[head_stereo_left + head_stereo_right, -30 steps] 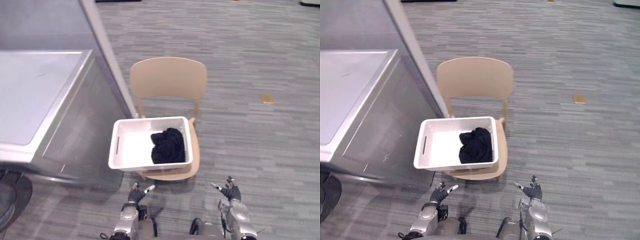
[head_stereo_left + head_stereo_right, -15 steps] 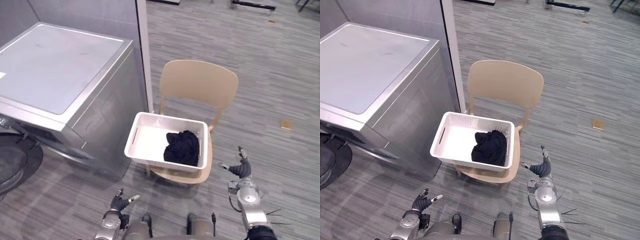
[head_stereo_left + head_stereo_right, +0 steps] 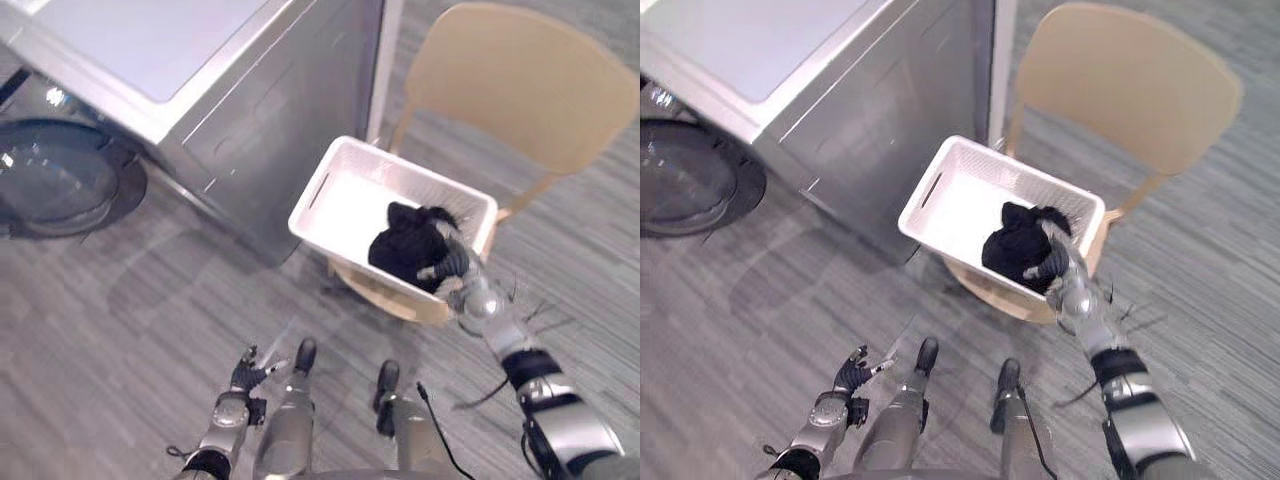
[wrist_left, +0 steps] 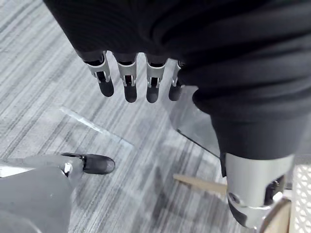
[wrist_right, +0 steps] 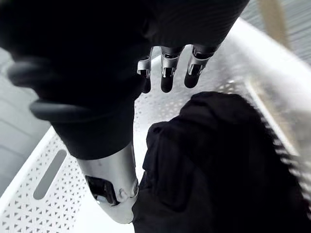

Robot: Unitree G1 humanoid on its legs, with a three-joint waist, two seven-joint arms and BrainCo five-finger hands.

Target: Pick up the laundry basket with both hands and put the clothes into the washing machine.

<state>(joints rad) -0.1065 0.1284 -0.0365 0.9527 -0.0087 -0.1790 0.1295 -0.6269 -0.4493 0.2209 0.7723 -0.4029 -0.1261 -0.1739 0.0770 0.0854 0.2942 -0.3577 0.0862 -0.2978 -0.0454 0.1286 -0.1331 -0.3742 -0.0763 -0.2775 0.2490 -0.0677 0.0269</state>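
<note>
While laundry basket (image 3: 340, 210) sits on chair (image 3: 530, 90) beside washing machine (image 3: 260, 100), black clothes (image 3: 400, 250) heaped inside basket. Right hand (image 3: 452, 268) inside basket at clothes, fingers loose, holding nothing, probably lining up clothes grip. Left hand (image 3: 246, 374) well short of basket, fingers spread.

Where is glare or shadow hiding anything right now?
Left eye view: highlights glint on the round glass washing-machine door, hiding nothing needed. Right wrist view: the white perforated laundry basket's rim glares bright; the black clothes bundle is one dark mass.

Basket (image 3: 350, 205): white perforated plastic, matt. Clothes (image 3: 400, 255): black matt cloth. Chair (image 3: 520, 90): smooth tan, matt. Washing machine (image 3: 270, 100): brushed silver metal, slight sheen. Floor (image 3: 120, 300): ribbed grey carpet.
</note>
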